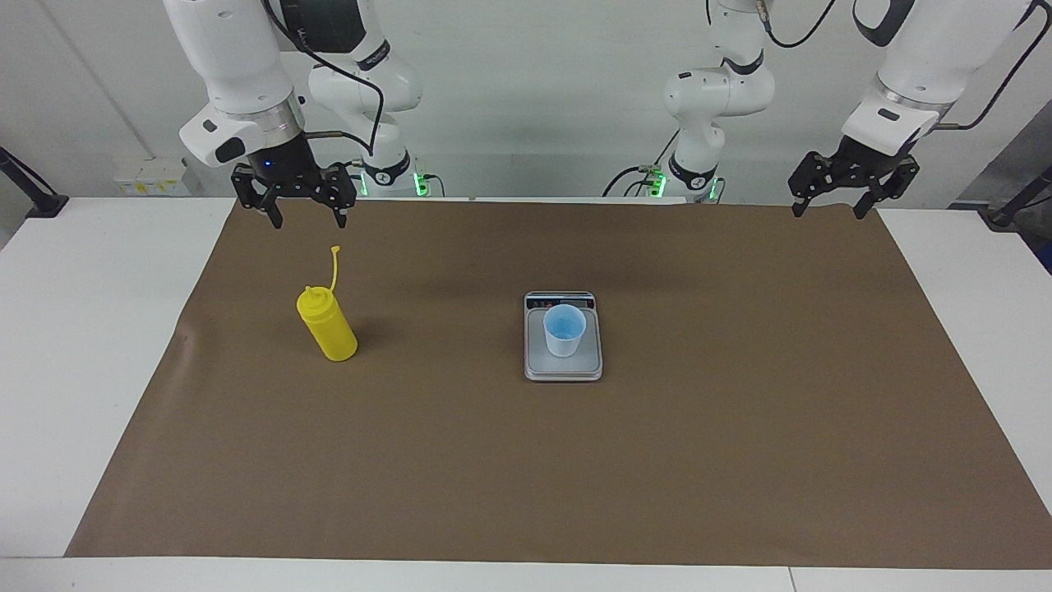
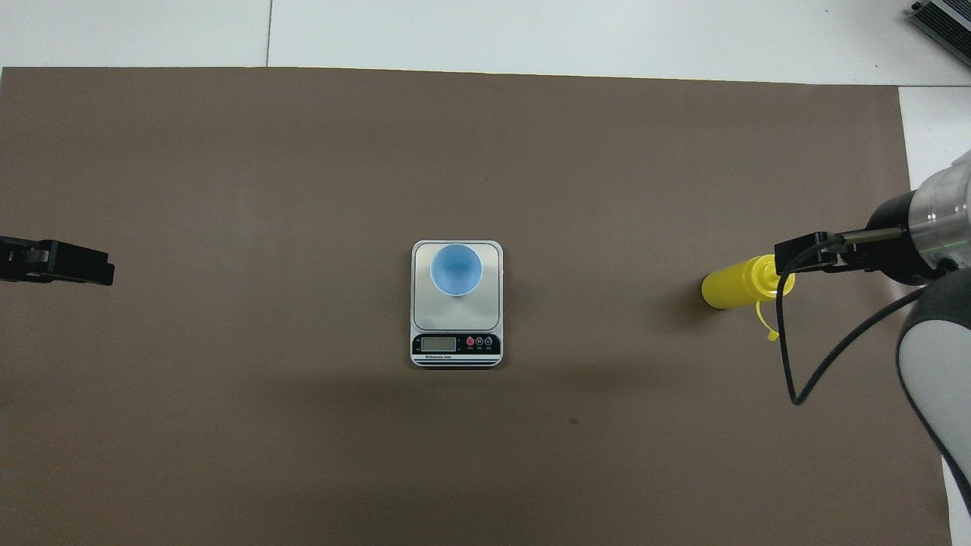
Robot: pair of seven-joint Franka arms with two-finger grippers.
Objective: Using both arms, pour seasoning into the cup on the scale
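Now the yellow plastic seasoning bottle (image 1: 327, 327) stands upright on the brown paper mat (image 1: 740, 460) toward the right arm's end of the worktop. At the mat's middle, the tapered blue cup (image 1: 564, 330) sits on the flat grey scale (image 1: 563, 367). Right gripper (image 1: 303, 219) hangs above the mat's edge, jaws open, empty; left gripper (image 1: 830, 211) waits, jaws open.

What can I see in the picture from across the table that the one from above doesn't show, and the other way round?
Only the facing view shows the two arms whole, and both grippers hanging open in the air: the right gripper up above the yellow seasoning bottle, not touching it, and the left gripper waiting over the brown mat's side.

Only the overhead view shows the scale's display and buttons plainly, and looks straight down into the cup.

Both show the bottle standing on the mat and the blue cup on the scale.
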